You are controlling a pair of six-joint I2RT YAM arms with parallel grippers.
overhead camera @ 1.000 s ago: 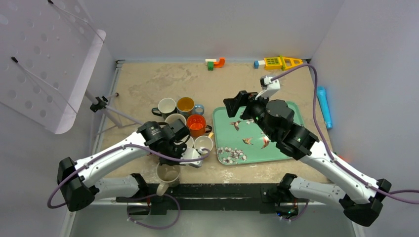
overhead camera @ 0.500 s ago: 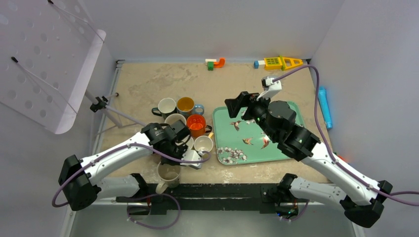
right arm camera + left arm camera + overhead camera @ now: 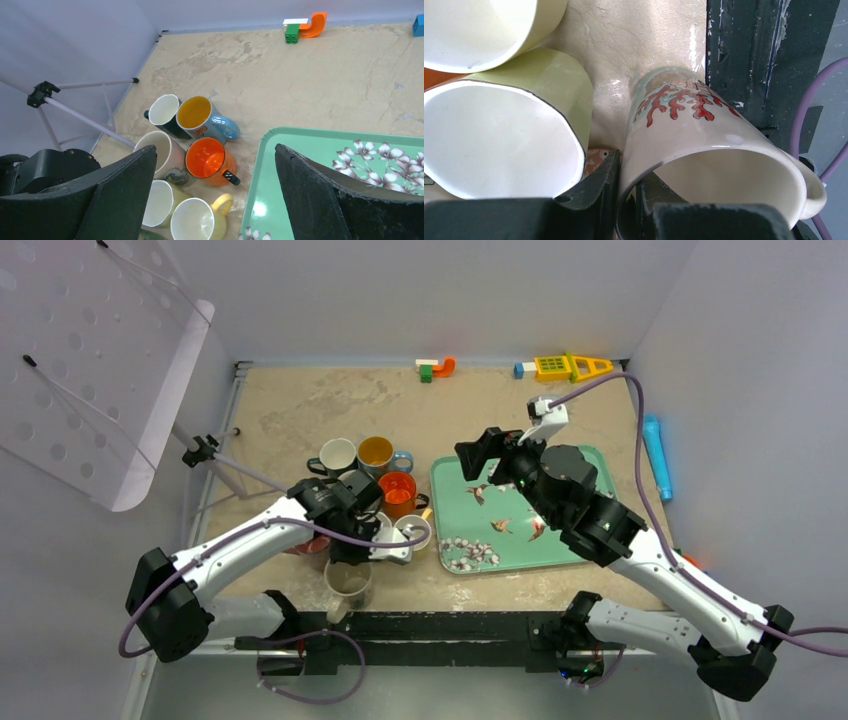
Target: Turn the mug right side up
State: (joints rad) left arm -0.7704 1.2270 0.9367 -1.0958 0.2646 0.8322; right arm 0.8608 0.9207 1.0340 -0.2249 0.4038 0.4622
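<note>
A cream mug with a red coral pattern [image 3: 347, 583] stands mouth up near the table's front edge, handle toward the edge. It fills the left wrist view [image 3: 704, 145]. My left gripper [image 3: 352, 552] [image 3: 626, 197] is shut on its rim, with one finger outside the wall and one inside the mouth. My right gripper [image 3: 482, 454] [image 3: 215, 200] is open and empty. It hovers over the far left corner of the green tray [image 3: 570, 545], apart from the mugs.
A cluster of upright mugs stands left of the tray: a dark one [image 3: 337, 455], a blue one [image 3: 378, 452], an orange one [image 3: 397, 492], a yellow-handled one [image 3: 412, 530] and a pale green one [image 3: 504, 135]. A tripod [image 3: 205, 452] stands at the left. Toys [image 3: 555, 367] lie at the back.
My left gripper has moved a little with the cream mug, which shifted slightly away from the front edge. The right arm has hardly moved.
</note>
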